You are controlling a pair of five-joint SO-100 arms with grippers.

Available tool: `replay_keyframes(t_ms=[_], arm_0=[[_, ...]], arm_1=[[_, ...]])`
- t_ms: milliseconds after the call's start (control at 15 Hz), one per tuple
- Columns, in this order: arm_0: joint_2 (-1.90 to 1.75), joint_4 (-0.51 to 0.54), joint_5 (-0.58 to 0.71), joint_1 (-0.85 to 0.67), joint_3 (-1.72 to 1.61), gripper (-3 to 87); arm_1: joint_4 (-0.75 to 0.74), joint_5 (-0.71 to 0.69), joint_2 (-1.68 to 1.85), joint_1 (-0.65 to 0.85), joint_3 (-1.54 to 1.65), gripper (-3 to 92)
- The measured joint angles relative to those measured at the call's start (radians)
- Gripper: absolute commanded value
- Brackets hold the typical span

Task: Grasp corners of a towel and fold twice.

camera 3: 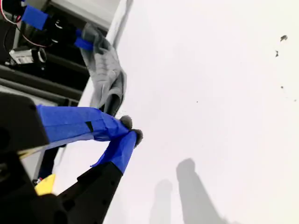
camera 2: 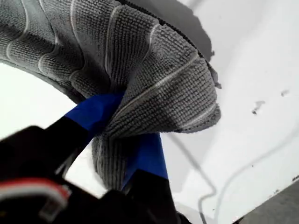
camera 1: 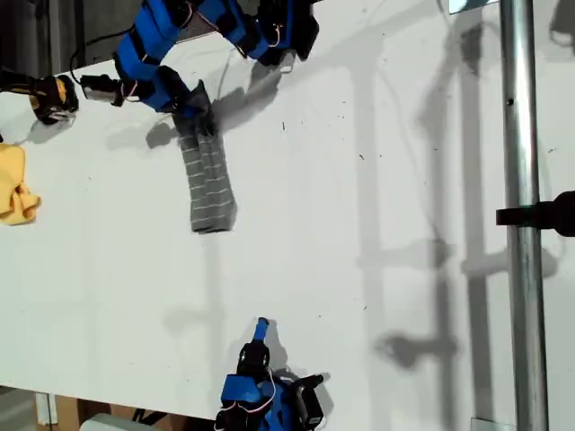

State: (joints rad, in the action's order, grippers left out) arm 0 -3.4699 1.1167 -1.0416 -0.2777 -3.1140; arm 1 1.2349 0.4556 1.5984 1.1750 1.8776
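The towel (camera 1: 207,184), grey with thin white stripes, lies folded into a narrow strip on the white table (camera 1: 377,296), toward the exterior view's upper left. My first gripper (camera 1: 196,115) pinches its upper end; the first wrist view alone shows the blue jaws clamped on bunched cloth (camera 2: 154,84). My second gripper (camera 1: 261,325) sits well apart, near the exterior view's bottom edge; its own camera shows the fingertips (camera 3: 126,135) pressed together, holding nothing, the towel (camera 3: 106,77) far beyond. A yellow cloth (camera 1: 16,184) lies at the exterior view's left edge
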Motion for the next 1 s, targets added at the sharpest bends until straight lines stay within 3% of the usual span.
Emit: replay_keyframes(t_ms=[267,733,1000], arm_0=[[0.000,0.000,0.000,0.000,0.000,-1.4],[0.000,0.000,-0.006,0.000,0.000,-1.5],[0.000,0.000,-0.006,0.000,0.000,-1.4]], arm_1=[[-0.032,-0.002,0.038,0.098,0.140,-0.2],[0.141,0.043,0.118,-0.284,-0.304,-0.2],[0.152,0.055,0.118,-0.314,-0.376,-0.2]])
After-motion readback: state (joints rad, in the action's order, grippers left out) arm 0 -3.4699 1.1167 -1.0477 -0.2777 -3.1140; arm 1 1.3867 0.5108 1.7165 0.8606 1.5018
